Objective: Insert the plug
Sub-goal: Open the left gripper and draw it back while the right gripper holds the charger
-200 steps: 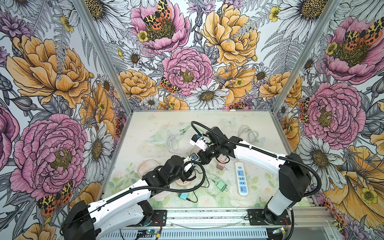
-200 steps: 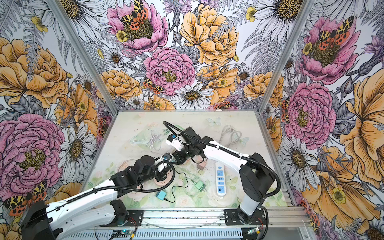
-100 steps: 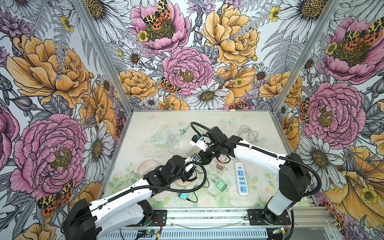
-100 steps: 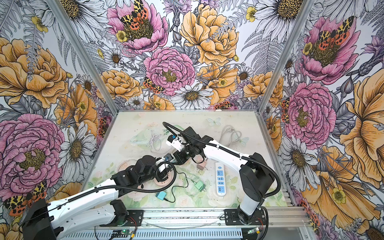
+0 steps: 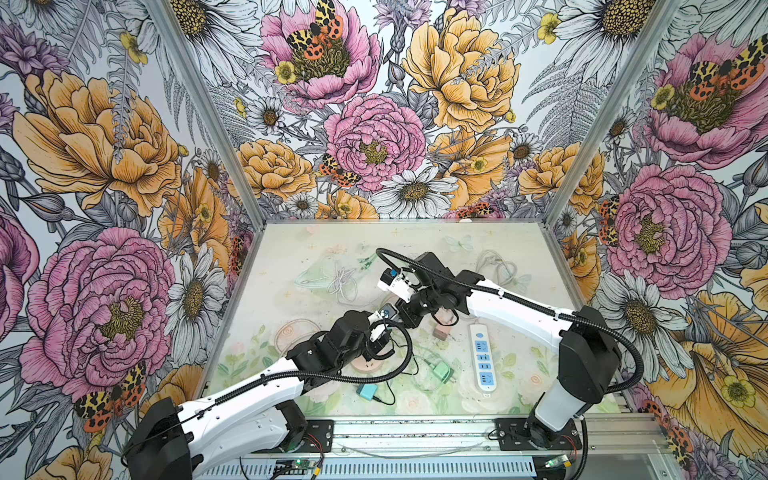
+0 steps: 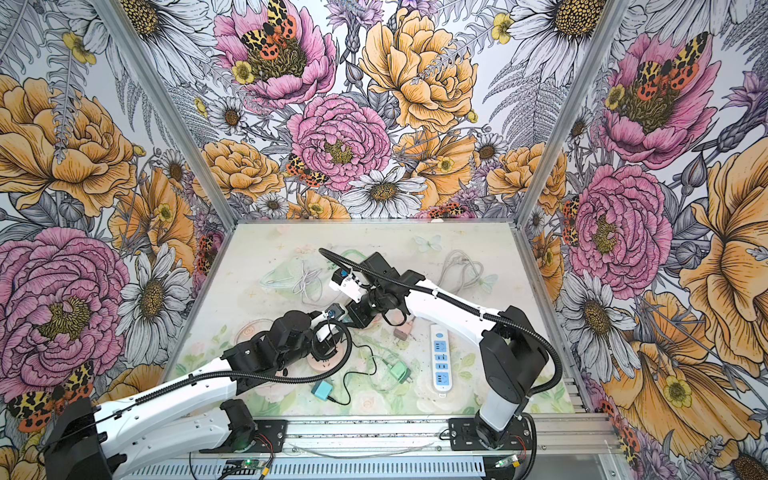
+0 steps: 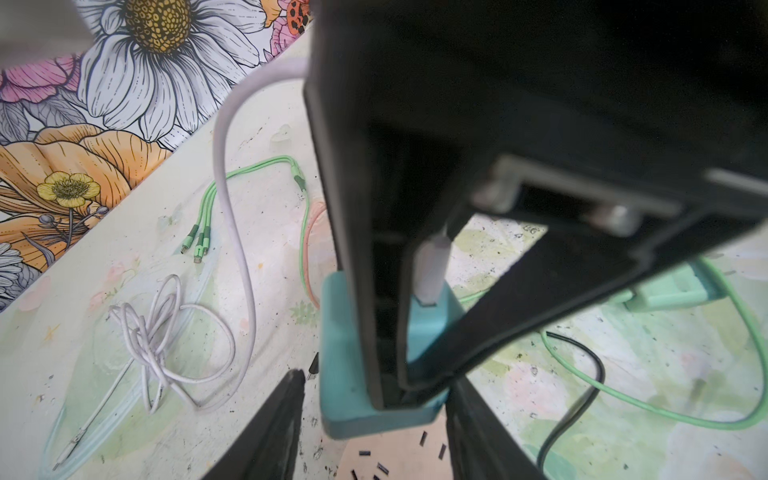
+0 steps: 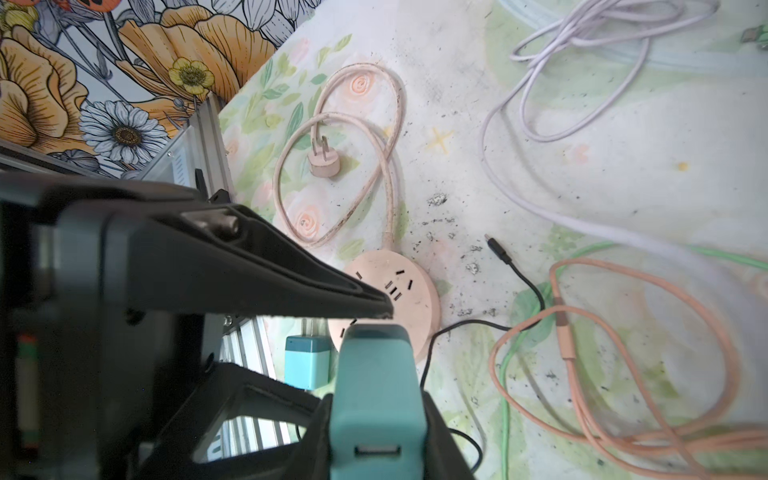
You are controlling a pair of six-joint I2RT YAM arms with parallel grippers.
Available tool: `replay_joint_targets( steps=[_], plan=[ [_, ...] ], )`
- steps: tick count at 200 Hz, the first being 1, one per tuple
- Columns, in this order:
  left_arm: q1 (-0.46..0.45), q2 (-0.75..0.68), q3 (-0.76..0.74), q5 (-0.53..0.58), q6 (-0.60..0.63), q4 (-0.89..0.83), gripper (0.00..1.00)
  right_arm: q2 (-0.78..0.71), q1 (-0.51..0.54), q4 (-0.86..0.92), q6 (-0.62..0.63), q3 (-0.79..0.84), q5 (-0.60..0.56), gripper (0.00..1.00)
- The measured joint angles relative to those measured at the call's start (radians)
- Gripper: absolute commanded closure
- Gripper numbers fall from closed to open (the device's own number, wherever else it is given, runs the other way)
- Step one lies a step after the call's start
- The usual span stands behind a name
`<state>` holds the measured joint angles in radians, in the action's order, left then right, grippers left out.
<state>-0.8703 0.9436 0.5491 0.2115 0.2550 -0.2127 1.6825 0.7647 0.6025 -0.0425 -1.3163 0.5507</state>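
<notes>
The plug is a teal charger block (image 8: 376,386) with an empty USB slot facing the right wrist camera. My right gripper (image 8: 378,401) is shut on its sides. In the left wrist view the same block (image 7: 347,374) sits between the fingers of my left gripper (image 7: 376,380), which is open with a gap on each side. A pale connector (image 7: 430,270) rests against the block's upper face; whether it is seated I cannot tell. In both top views the left gripper (image 5: 376,345) and right gripper (image 5: 405,318) meet mid-table, hiding the block. A round pink socket (image 8: 399,299) lies just beneath.
A white power strip (image 5: 482,357) lies right of the grippers. On the table are a second blue charger (image 8: 307,361), a green charger (image 5: 440,370), a black cable (image 8: 515,270), and orange (image 8: 582,374), green (image 7: 249,170) and lavender cables (image 7: 166,332). Walls enclose three sides.
My left gripper's jaws have spread apart off the teal block. The right gripper keeps its hold. Both arms have stayed almost in place.
</notes>
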Motion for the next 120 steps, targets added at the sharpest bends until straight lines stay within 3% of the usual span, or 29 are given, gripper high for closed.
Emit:
replay_joint_targets(
  steps=[65, 120],
  plan=[
    [0.039, -0.074, -0.021, 0.082, -0.082, 0.051, 0.31, 0.000, 0.000, 0.106, 0.038, -0.039, -0.098, 1.00],
    [0.181, -0.027, -0.016, 0.105, -0.253, -0.013, 0.34, -0.007, 0.000, 0.122, 0.100, -0.043, -0.166, 1.00]
  ],
)
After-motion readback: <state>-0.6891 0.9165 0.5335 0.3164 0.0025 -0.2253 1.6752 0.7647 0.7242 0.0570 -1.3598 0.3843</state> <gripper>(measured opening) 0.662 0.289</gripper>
